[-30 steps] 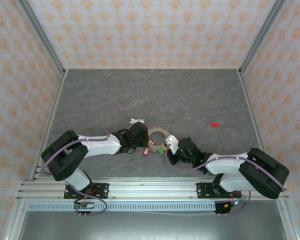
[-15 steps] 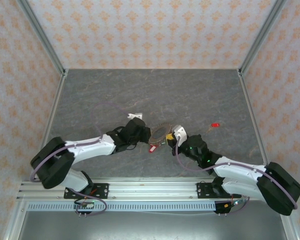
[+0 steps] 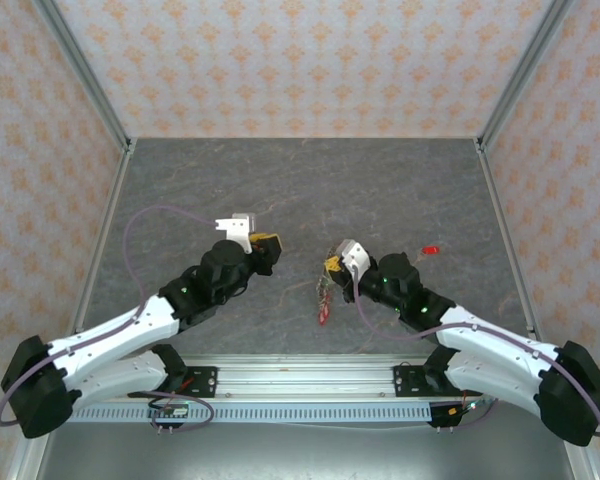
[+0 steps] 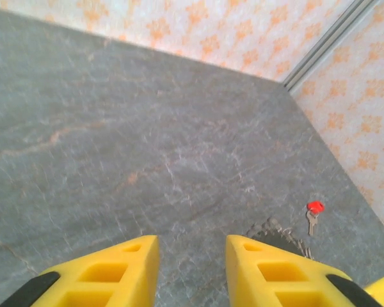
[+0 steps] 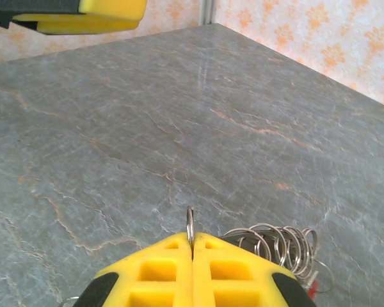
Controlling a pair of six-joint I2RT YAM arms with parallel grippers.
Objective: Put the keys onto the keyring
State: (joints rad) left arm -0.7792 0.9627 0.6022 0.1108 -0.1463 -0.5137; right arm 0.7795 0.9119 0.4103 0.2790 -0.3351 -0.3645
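Note:
My right gripper (image 3: 332, 266) is shut on the edge of the keyring (image 3: 325, 289), which hangs below it above the table. A thin metal arc of the keyring (image 5: 190, 221) sticks up between the pressed yellow fingers (image 5: 163, 268). Several small split rings (image 5: 278, 242) bunch beside them. Keys dangle from the ring, the lowest a red key (image 3: 323, 315). Another red key (image 3: 431, 249) lies loose on the table to the right, the same loose red key (image 4: 315, 208) in the left wrist view. My left gripper (image 3: 268, 241) is open and holds nothing, apart from the ring to its right, with bare table between its fingers (image 4: 131, 262).
The grey stone-patterned table (image 3: 310, 190) is walled by patterned panels and aluminium posts (image 3: 510, 70) at the back corners. The jagged rim of the keyring (image 4: 276, 229) peeks past my left gripper's right finger. My left gripper's finger (image 5: 83, 13) crosses the top left of the right wrist view.
The left gripper has come off the keyring, opened and drawn back up and left. The right gripper has lifted the ring off the table, so the keys now hang below it.

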